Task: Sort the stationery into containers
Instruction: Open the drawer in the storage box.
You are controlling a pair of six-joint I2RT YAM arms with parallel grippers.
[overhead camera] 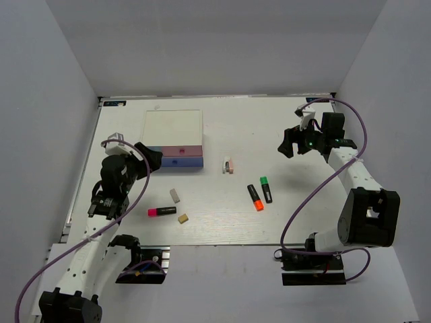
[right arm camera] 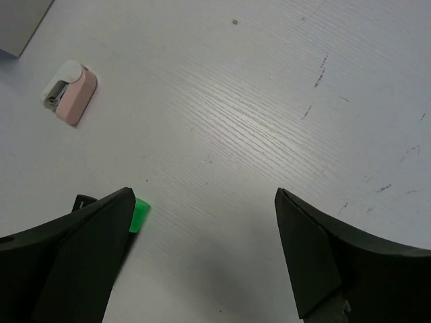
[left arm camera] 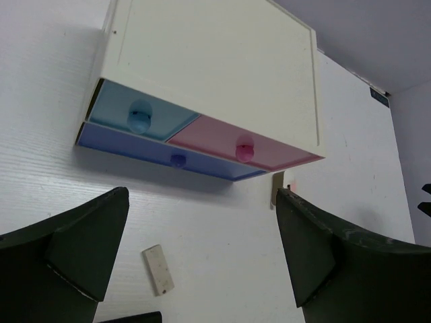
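Note:
The white-topped drawer box (overhead camera: 174, 126) stands at the back left, with its pink drawer front (overhead camera: 183, 149) and blue drawer front (overhead camera: 176, 161) shut. A pink-capped highlighter (overhead camera: 161, 211), a white eraser (overhead camera: 175, 195) and a tan eraser (overhead camera: 182, 218) lie in front of it. A white-pink stapler (overhead camera: 228, 165) lies mid-table. Orange-capped (overhead camera: 254, 197) and green-capped (overhead camera: 266, 188) highlighters lie to the right. My left gripper (overhead camera: 147, 157) is open and empty, facing the drawers (left arm camera: 242, 149) above the white eraser (left arm camera: 158, 269). My right gripper (overhead camera: 289, 142) is open and empty, above the table beside the green cap (right arm camera: 140, 215).
The white-pink stapler (right arm camera: 69, 93) shows at the far left in the right wrist view. A light-blue drawer front (left arm camera: 141, 116) sits beside the pink one. White walls close in the table (overhead camera: 303, 215) on three sides.

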